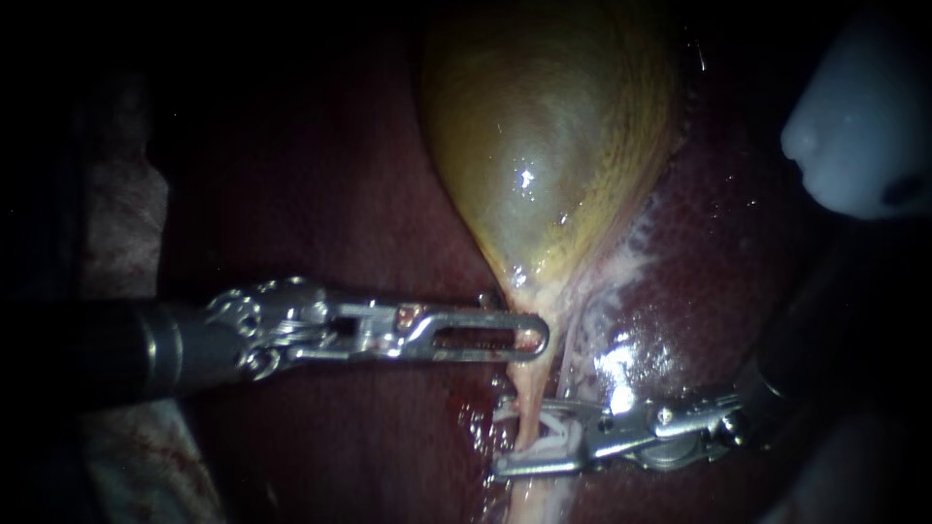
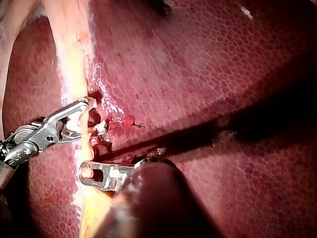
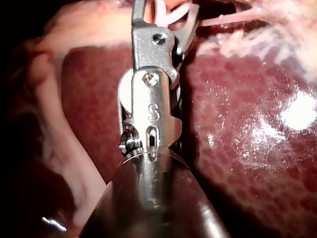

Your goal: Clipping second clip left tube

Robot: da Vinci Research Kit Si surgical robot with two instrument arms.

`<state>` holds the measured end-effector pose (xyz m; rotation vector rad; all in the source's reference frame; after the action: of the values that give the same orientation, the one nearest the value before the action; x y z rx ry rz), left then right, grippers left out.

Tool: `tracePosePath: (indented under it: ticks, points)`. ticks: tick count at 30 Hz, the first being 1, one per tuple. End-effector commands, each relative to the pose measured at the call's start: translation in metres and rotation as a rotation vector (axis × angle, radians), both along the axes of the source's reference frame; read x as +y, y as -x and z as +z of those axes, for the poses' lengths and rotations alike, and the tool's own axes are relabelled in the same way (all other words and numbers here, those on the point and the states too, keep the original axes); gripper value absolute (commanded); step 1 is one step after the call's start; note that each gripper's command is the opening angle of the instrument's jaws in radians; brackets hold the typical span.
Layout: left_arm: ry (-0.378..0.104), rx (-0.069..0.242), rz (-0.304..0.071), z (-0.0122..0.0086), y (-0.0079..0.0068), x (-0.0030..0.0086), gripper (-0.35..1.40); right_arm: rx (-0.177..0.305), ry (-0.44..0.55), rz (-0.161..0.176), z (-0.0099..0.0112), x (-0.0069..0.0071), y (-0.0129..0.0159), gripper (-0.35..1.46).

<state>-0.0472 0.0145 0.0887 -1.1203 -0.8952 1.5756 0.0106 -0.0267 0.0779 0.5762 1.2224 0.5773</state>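
Note:
The yellow-green gallbladder narrows downward to a neck. My left instrument reaches in from the left, its slotted jaws shut across that neck, as the left wrist view also shows. Below them a pale tube runs down over the liver. My right instrument comes in from the lower right. Its jaws stand apart in a V, holding a white clip, and the tube passes between them. In the right wrist view the jaws and the clip lie at the far end of the shaft.
Whitish frayed tissue lines the gallbladder's right border. A rounded white object sits at the upper right. Pale cloth lies at the far left. A small red raw patch marks the liver beside the tube.

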Motion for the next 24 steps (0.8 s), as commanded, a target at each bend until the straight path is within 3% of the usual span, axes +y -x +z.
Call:
tracePosePath:
  ticks: [1, 7, 15, 24]
  points:
    - [0.000, 0.000, 0.000, 0.0000, 0.0000, 0.0000, -0.35, -0.001, -0.004, 0.003, 0.0000, 0.0000, -0.0001, 0.47]
    - [0.000, 0.000, 0.000, 0.0000, 0.0000, 0.0000, -0.35, -0.002, -0.047, 0.015, 0.0001, -0.0003, 0.0003, 0.27]
    - [0.000, 0.000, 0.000, 0.0001, 0.0000, 0.0000, -0.35, -0.002, -0.083, 0.023, 0.0004, -0.0006, 0.0011, -0.24]
    - [0.001, 0.000, 0.000, 0.0001, 0.0000, 0.0000, -0.35, -0.002, -0.089, 0.025, 0.0005, -0.0005, 0.0011, -0.35]
